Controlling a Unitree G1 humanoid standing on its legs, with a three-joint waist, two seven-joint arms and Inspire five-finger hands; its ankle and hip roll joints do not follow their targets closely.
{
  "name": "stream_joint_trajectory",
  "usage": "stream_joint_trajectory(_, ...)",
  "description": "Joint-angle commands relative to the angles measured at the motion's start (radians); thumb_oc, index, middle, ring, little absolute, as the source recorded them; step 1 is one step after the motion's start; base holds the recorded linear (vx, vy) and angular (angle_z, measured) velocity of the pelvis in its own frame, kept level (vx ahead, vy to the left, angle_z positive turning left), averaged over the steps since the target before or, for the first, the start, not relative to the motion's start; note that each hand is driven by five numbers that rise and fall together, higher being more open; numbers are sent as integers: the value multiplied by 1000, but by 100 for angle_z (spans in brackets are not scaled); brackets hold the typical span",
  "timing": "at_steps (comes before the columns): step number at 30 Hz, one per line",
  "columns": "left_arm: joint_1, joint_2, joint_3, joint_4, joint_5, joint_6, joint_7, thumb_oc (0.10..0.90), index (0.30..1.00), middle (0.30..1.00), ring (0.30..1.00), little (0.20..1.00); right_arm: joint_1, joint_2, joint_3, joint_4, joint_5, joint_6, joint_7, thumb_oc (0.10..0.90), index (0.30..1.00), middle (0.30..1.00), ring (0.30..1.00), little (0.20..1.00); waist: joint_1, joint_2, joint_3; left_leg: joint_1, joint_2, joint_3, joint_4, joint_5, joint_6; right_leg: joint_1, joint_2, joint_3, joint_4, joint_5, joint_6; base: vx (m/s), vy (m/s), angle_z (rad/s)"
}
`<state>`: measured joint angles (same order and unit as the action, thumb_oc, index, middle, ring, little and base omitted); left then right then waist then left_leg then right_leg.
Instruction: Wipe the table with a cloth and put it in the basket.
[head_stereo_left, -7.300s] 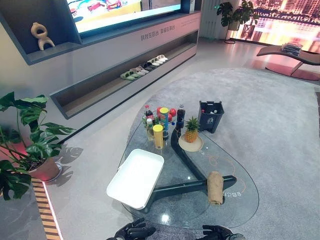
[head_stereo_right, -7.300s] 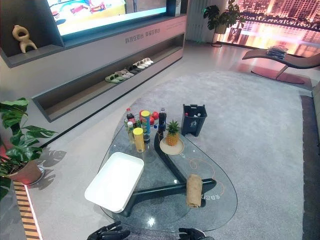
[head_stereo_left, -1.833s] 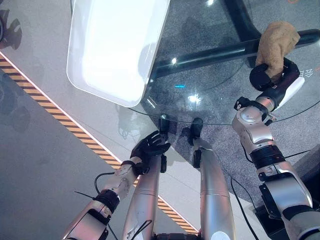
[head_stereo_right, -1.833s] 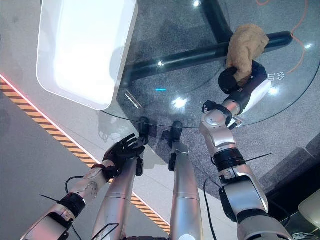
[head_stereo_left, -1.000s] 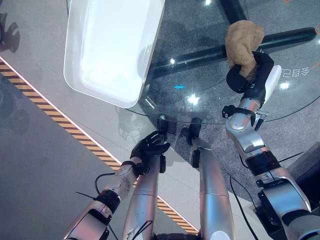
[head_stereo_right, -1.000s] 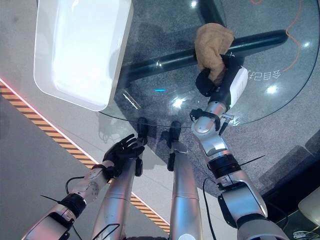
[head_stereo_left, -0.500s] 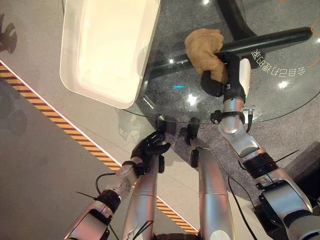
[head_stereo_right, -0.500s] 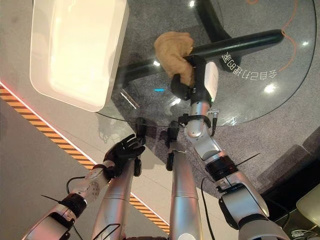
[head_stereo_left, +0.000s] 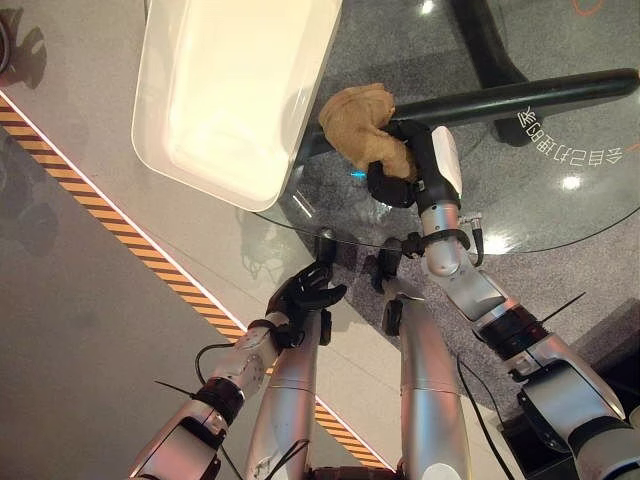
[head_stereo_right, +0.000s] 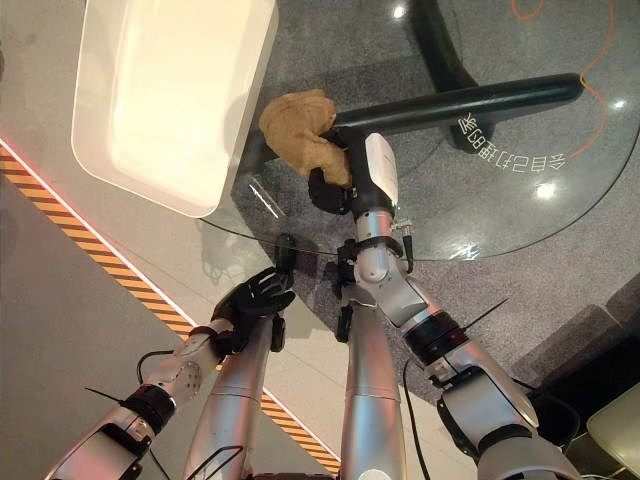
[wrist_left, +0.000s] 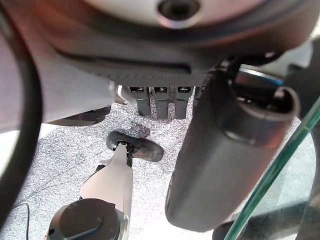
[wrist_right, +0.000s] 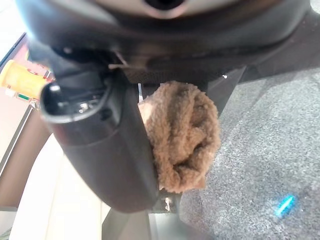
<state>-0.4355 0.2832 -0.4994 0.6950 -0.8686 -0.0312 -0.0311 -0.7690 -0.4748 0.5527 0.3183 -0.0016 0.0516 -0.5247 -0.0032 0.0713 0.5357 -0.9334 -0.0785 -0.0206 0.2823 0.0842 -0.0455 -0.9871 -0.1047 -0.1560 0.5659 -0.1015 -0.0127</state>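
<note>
A tan, fluffy cloth lies bunched on the glass table, close to the corner of a white basket. My right hand is curled around the cloth's near end, and in the right wrist view the cloth bulges out past the dark fingers. Below the table's near edge my left hand hangs with its fingers relaxed and holds nothing; the left wrist view looks past the thumb to grey carpet.
The white basket overhangs the table's left side. A dark curved table leg runs under the glass behind the cloth. A striped yellow-and-black strip crosses the floor on the left. In the right wrist view a yellow-capped container stands farther back.
My right hand has dragged the cloth leftward across the glass, from the right side toward the white basket's corner. The left hand has stayed below the table edge.
</note>
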Motion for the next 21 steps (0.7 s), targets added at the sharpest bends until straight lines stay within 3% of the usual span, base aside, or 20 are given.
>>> stream_joint_trajectory(1,108,-54,-108,-22,10,65,-40,800,900,900,900,900,29,37,97,-57,-26,-43,81,100,300,300,300,200,14,23,-16,-58,-33,46,185,-114,62,-24,17,72,-154,154,108,0,0,0)
stream_joint_trajectory(14,109,-46,-104,-17,12,66,-47,800,900,900,900,900,34,15,100,-60,-34,-27,144,100,300,300,300,200,12,20,-16,-65,-33,46,193,-116,61,-31,17,70,-149,154,108,0,0,0)
stream_joint_trajectory(21,113,-39,-96,-18,13,69,-50,800,900,900,900,900,32,0,106,-42,-46,-44,119,100,300,300,300,200,11,18,-16,-63,-27,51,193,-119,60,-28,18,70,-148,151,107,0,0,0)
